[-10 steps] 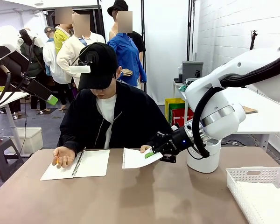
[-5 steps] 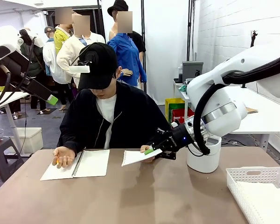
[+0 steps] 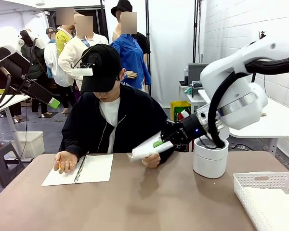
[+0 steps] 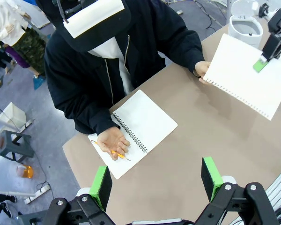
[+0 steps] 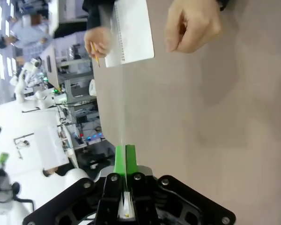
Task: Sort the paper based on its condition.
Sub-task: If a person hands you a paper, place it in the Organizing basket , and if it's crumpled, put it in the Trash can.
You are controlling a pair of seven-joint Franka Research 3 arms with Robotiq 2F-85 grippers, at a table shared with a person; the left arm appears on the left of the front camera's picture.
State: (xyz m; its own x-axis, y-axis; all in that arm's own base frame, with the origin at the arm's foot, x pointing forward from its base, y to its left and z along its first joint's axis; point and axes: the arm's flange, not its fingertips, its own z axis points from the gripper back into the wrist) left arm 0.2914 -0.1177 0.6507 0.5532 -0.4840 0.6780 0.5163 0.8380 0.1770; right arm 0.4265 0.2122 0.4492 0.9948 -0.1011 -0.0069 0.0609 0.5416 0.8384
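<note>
Paper: one white sheet of paper (image 3: pixel 143 148) is up off the table (image 3: pixel 135 207), tilted. The left wrist view shows a row of small holes along one of its edges.
Grip on it: the right gripper (image 3: pixel 158 143) has its green pads (image 5: pixel 120 159) clamped flat together on the sheet's edge. In the right wrist view the sheet is edge-on, a thin line running out from between them.
Person's free hand (image 3: pixel 151 160): loosely curled, just below the sheet's lower corner. From the left wrist view it seems to touch that corner, but contact cannot be told for sure.
Notebook (image 3: pixel 89 168): spiral-bound, lying open on the table to the left of the sheet and apart from it, blank pages up.
Person's pencil hand (image 3: pixel 64 161): palm up on the notebook's outer page, with a pencil (image 4: pixel 113 153) across its fingers.
Left gripper (image 4: pixel 156 183): high above the table, fingers spread wide with nothing between them, looking down on the notebook and the person.
Basket (image 3: pixel 267 192): white and latticed, at the table's near right corner, well apart from the sheet.
White tub (image 3: pixel 210 162): round, standing on the table under the right arm.
</note>
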